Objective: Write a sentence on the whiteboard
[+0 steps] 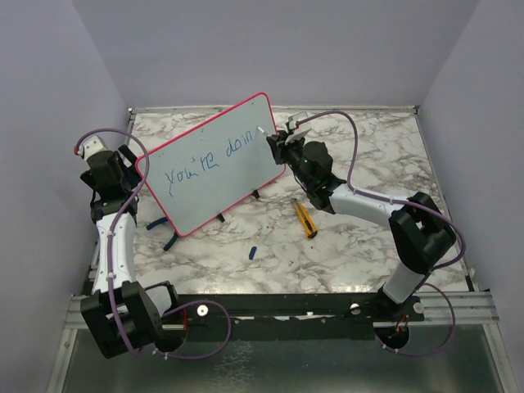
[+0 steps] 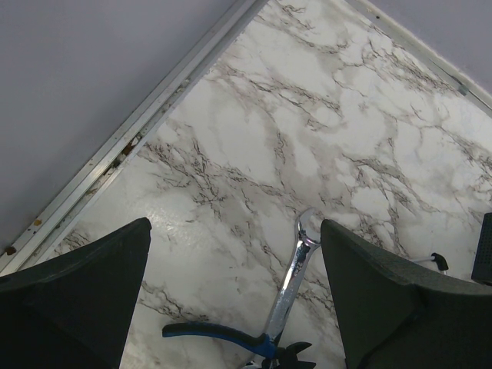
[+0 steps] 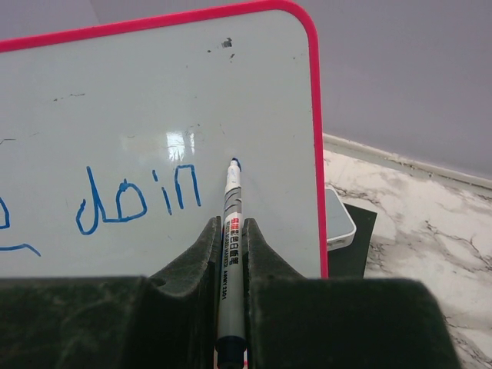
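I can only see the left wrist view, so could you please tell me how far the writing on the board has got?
Observer: The blue handwritten sentence on the red-framed white whiteboard reads "you're doin".
Operator: Thank you. Which arm has the pen?
Observer: The right gripper is shut on a white blue-tipped marker.
Operator: And where is its tip?
Observer: Just right of the "n", at the board surface. I cannot confirm contact, and no "g" is written yet.
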`<action>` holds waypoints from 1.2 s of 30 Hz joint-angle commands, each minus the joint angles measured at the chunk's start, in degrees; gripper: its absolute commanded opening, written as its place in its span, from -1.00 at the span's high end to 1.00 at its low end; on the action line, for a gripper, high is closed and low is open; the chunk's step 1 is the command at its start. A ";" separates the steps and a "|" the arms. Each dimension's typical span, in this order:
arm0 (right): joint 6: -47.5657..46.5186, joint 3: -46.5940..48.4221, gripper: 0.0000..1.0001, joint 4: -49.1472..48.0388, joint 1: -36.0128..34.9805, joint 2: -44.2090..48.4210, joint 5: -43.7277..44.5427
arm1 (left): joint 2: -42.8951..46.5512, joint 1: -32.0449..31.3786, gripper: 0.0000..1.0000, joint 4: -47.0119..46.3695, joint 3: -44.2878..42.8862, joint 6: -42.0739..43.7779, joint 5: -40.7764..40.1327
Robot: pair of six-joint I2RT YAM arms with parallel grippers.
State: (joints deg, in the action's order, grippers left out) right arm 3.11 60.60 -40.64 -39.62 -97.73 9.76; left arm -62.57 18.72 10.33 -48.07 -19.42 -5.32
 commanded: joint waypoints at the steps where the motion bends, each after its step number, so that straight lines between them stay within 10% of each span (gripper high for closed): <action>1: -0.90 1.50 0.99 -1.28 0.42 -1.09 -2.72 | 0.60 -0.57 -0.84 -1.18 0.44 0.34 1.13; 36: -0.99 -0.36 0.99 -0.78 0.42 -0.73 1.12 | 0.60 -0.78 -0.83 -1.24 0.44 0.40 1.12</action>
State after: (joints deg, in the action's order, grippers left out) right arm 2.98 58.76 -40.71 -39.62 -97.82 8.43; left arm -62.57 18.61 10.33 -48.07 -19.40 -5.32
